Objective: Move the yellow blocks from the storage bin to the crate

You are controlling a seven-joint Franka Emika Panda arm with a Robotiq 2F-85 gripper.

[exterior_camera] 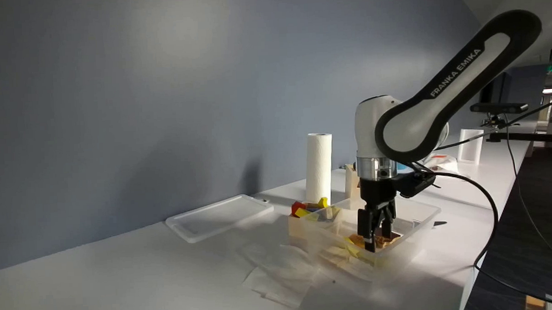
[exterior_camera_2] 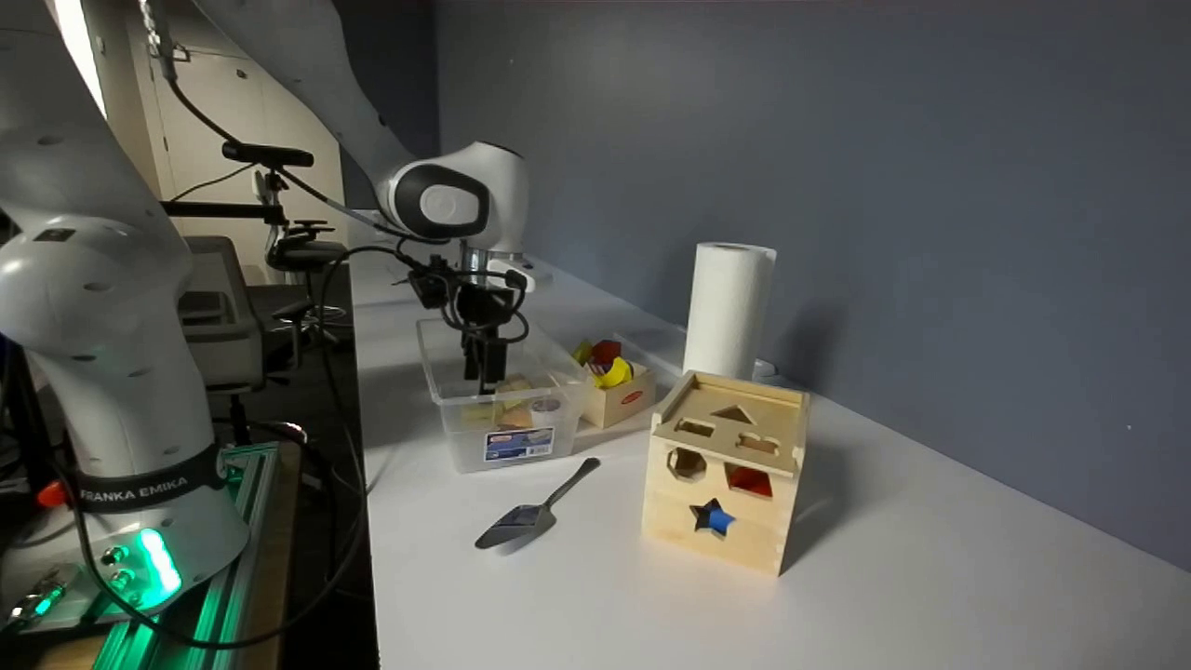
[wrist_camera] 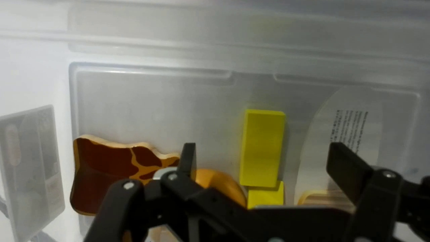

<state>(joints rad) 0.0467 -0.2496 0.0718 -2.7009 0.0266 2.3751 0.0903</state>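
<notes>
The storage bin, a clear plastic box, stands on the table in both exterior views (exterior_camera: 425, 221) (exterior_camera_2: 451, 428). In the wrist view, two yellow blocks lie end to end on its floor, a long one (wrist_camera: 263, 144) and one partly hidden by the gripper (wrist_camera: 267, 195). My gripper reaches down inside the bin in both exterior views (exterior_camera: 379, 241) (exterior_camera_2: 486, 377). In the wrist view the gripper (wrist_camera: 263, 158) is open, its fingers on either side of the long block and apart from it. The crate, a small pale wooden box (exterior_camera: 297, 230) (exterior_camera_2: 622, 402), stands beside the bin with yellow and red pieces in it.
A bread-shaped brown toy (wrist_camera: 107, 168) and an orange round piece (wrist_camera: 220, 185) also lie in the bin. A paper towel roll (exterior_camera: 319, 167), a flat clear lid (exterior_camera: 220, 216), a crumpled sheet (exterior_camera: 285, 283), a wooden shape sorter (exterior_camera_2: 716, 465) and a cake server (exterior_camera_2: 526, 521) are around it.
</notes>
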